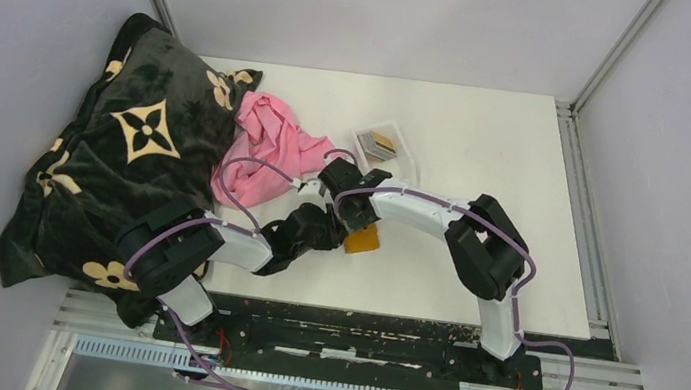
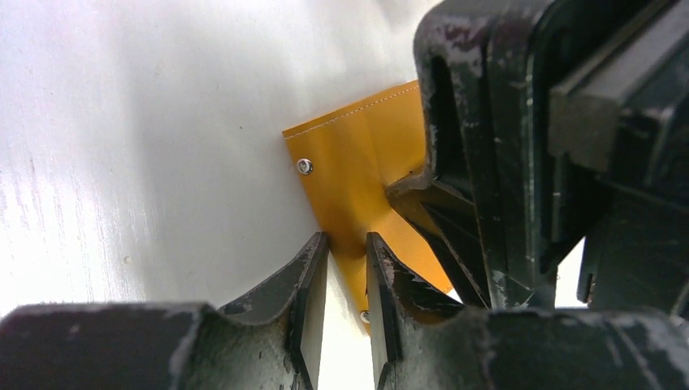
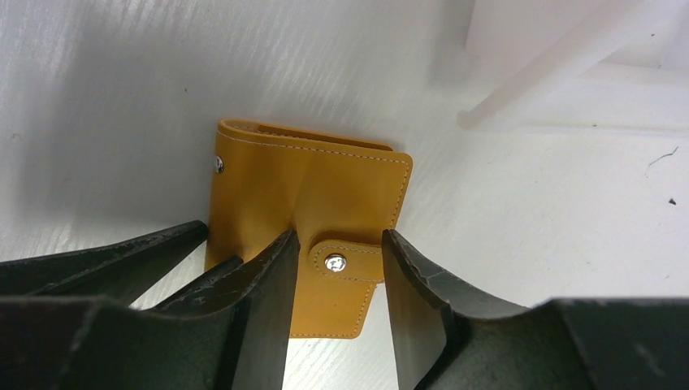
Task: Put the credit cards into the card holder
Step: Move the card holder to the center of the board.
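left claw (image 2: 345,244) and right claw (image 3: 339,240) crowding card holder (image 1: 362,239), table (image 1: 488,153) free rightward

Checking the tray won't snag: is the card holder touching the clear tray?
Apart. The right wrist view shows bare white table between the card holder and the clear tray.

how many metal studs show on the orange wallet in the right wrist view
2. One stud on the card holder's closing tab, inside the right gripper; the other stud on its left edge. Others may be hidden.
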Tool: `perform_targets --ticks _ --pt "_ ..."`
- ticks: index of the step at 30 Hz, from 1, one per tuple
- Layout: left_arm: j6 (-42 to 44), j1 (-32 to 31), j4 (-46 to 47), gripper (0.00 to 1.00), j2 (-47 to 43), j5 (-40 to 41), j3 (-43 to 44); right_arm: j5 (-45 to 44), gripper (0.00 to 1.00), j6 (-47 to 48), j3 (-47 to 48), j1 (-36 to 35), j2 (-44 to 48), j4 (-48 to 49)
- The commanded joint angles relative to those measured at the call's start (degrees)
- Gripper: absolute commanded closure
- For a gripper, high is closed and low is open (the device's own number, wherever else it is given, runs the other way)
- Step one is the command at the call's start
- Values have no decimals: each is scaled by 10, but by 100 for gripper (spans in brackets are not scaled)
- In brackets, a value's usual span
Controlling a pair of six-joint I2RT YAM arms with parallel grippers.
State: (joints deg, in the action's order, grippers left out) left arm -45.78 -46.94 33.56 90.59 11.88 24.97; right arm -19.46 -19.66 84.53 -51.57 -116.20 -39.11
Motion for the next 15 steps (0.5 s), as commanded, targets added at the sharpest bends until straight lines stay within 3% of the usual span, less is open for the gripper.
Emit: perform_targets --ticks 1,15 --pt "-13 -2 -33 68 19 -14 -16 -50 52 -18 -34 -3 -9 -34" --pt "-26 -2 -47 72 63 -13 9 -105 71 -26 -100 -3 14 -13"
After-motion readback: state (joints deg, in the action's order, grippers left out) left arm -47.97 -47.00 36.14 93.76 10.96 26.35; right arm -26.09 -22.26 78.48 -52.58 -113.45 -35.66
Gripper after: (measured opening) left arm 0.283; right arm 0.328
